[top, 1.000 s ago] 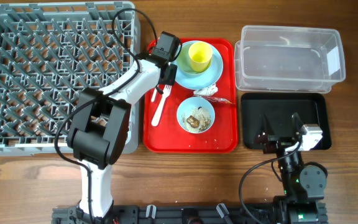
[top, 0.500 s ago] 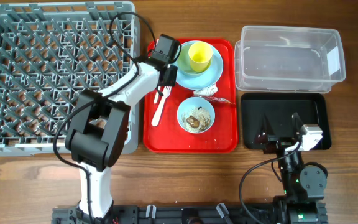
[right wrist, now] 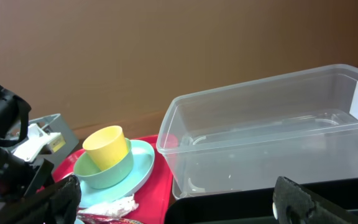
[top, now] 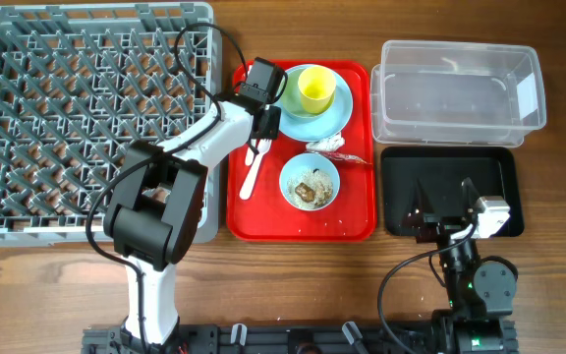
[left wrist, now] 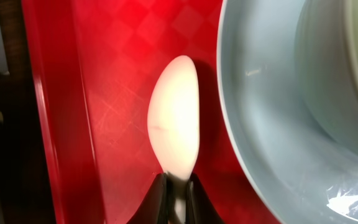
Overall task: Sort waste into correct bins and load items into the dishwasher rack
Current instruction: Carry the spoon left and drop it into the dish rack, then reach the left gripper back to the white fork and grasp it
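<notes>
My left gripper [top: 266,125] [left wrist: 178,198] is shut on the handle of the white spoon [left wrist: 175,118], low over the red tray [left wrist: 110,99], beside the pale blue plate [left wrist: 272,143]. In the overhead view the gripper hides part of the spoon. The white fork [top: 252,167] lies on the tray beside it. The yellow cup [top: 314,89] [right wrist: 106,147] stands in a bowl on the plate [top: 337,113]. The other bowl [top: 310,183] holds beige scraps. The tissue and wrapper [top: 330,147] lie between them. My right gripper [top: 448,208] [right wrist: 179,211] is open and empty over the black tray [top: 401,167].
The grey rack [top: 86,118] fills the left side, next to the red tray [top: 357,211]. The clear tub [top: 460,93] [right wrist: 272,137] stands behind the black tray at the right. The left arm reaches across the rack's right edge.
My left gripper has shifted very slightly over the tray's left side, still shut on the spoon. The right arm has not moved.
</notes>
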You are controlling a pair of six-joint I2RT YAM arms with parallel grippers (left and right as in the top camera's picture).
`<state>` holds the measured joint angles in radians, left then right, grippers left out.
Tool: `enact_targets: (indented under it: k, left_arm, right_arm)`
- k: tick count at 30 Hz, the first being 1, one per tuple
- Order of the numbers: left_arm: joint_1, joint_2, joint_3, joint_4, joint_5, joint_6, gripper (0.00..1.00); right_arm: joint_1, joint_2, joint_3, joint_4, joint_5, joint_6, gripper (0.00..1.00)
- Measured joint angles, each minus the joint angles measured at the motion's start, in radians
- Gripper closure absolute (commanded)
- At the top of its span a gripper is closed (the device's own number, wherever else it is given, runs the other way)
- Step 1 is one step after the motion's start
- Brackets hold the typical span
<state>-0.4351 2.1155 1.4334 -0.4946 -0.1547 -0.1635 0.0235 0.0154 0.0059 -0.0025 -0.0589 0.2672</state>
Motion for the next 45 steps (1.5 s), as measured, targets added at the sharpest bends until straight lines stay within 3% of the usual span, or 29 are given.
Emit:
enact_targets:
  k: [5, 9, 15, 24, 31, 37, 38, 40, 41, 45]
  left_arm:
    - [0.002, -0.058, 0.002, -0.018, 0.008, 0.000, 0.96]
    - [0.002, -0.222, 0.002, -0.039, 0.007, 0.000, 0.96]
    - [0.011, -0.414, 0.006, -0.107, -0.166, 0.000, 0.96]
    - [0.126, -0.427, -0.010, -0.341, -0.240, -0.070, 0.96]
    - [0.184, -0.427, -0.094, -0.341, -0.116, -0.113, 0.96]
    - [0.184, -0.427, -0.171, -0.295, -0.082, -0.080, 0.96]
    - [0.184, -0.427, -0.175, -0.293, -0.081, -0.076, 0.94]
    - [0.184, -0.427, -0.182, -0.287, -0.081, -0.069, 0.63]
    - [0.184, -0.427, -0.182, -0.286, -0.081, -0.066, 0.60]
    - [0.184, -0.427, -0.182, -0.284, -0.079, -0.059, 0.69]
  right_arm:
    - [0.000, 0.000, 0.000, 0.000, 0.000, 0.000, 0.00]
    - [0.000, 0.000, 0.000, 0.000, 0.000, 0.000, 0.00]
    - [0.000, 0.000, 0.000, 0.000, 0.000, 0.000, 0.00]
    - [0.000, 0.000, 0.000, 0.000, 0.000, 0.000, 0.00]
    - [0.000, 0.000, 0.000, 0.000, 0.000, 0.000, 0.00]
    - [0.000, 0.000, 0.000, 0.000, 0.000, 0.000, 0.00]
    - [0.000, 0.000, 0.000, 0.000, 0.000, 0.000, 0.00]
    - [0.000, 0.000, 0.000, 0.000, 0.000, 0.000, 0.00]
    - [0.000, 0.000, 0.000, 0.000, 0.000, 0.000, 0.00]
    - [0.000, 0.000, 0.000, 0.000, 0.000, 0.000, 0.00]
